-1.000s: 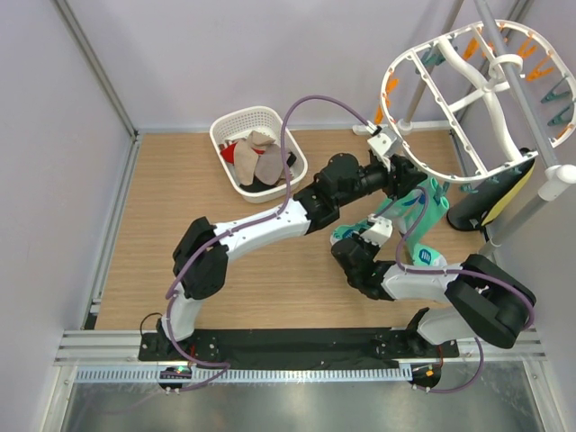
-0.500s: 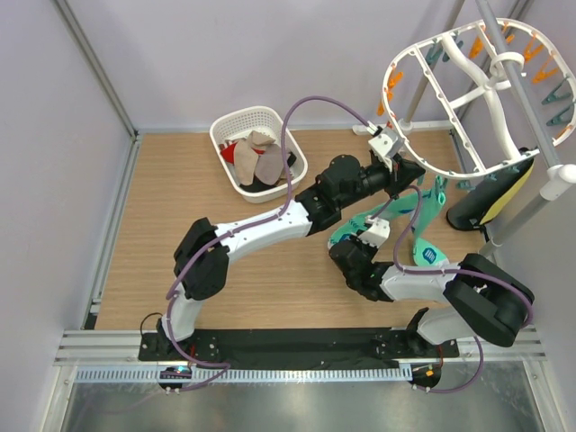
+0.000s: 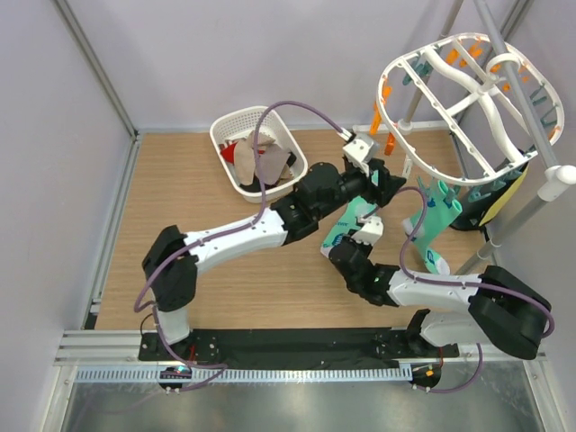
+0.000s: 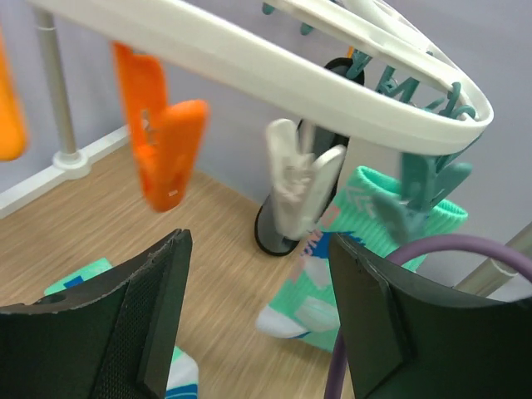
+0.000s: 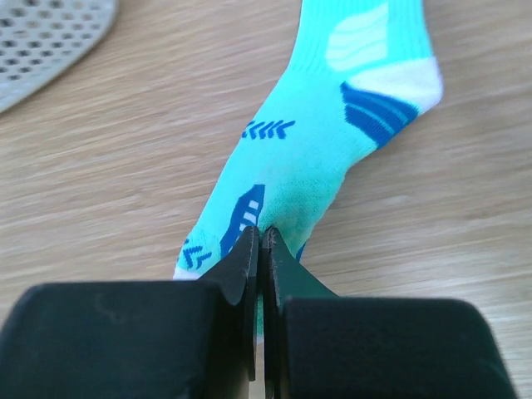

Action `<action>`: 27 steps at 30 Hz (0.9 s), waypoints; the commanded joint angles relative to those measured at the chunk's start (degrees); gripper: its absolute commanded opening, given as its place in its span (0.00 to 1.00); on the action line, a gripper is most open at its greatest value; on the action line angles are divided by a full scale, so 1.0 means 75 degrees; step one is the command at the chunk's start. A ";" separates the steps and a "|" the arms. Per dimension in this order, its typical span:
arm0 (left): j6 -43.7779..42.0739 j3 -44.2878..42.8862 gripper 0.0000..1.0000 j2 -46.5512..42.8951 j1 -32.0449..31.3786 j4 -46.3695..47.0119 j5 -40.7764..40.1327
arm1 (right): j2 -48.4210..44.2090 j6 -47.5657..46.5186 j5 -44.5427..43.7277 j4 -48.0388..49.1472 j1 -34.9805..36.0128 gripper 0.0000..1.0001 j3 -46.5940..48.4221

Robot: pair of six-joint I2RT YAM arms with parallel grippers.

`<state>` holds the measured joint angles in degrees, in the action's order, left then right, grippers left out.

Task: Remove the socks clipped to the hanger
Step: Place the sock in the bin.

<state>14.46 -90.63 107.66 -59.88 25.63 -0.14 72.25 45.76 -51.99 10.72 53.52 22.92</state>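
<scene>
**Two teal socks: one pinched, one on the hanger**

The right gripper (image 5: 259, 243) was closed. Its two fingers were pressed together on the near edge of the held sock (image 5: 328, 137), one of two teal socks in sight. That sock ran flat along the table (image 5: 125, 158) straight ahead of the fingertips, and its white and blue heel marks lay at the far end. A corner of the basket (image 5: 41, 33) sat ahead and to the left of those fingers.

The left gripper (image 4: 258, 274) was open, with its two fingers wide apart and nothing between them. The hanger (image 4: 274, 75) crossed above and ahead of the fingertips. Four pegs hung in clear view. One orange peg (image 4: 166, 145) was above the left finger and a second orange one was cut off at the left edge. One white peg (image 4: 299, 183) hung ahead of the gap. One teal peg (image 4: 420, 187) above the right finger gripped the cuff of the clipped sock (image 4: 366, 249). More teal pegs along the far rim were too blurred to count.

From above, the one basket (image 3: 225, 126) lay to the left of the left gripper (image 3: 382, 184). It held red, beige and dark socks in a heap that I could not count.
</scene>
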 commanded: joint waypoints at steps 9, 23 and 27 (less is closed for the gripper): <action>0.0578 0.1514 0.78 -0.3840 0.1394 -0.2570 -0.2440 | -0.0516 -0.2514 0.0802 -0.1252 0.1290 0.01 0.3374; -0.0392 0.1337 0.83 -0.7029 0.2792 -0.4847 -0.5219 | 0.4906 -0.4519 0.2699 -0.1721 -0.0594 0.01 1.1600; -0.0498 0.1793 0.83 -0.7264 0.2792 -0.4672 -0.5290 | 0.7329 -0.4611 0.3756 -0.2005 -0.1077 0.01 1.4025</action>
<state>12.75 -80.12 52.05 -39.18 -8.03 -37.32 119.11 13.65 -29.89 -2.37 47.37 118.41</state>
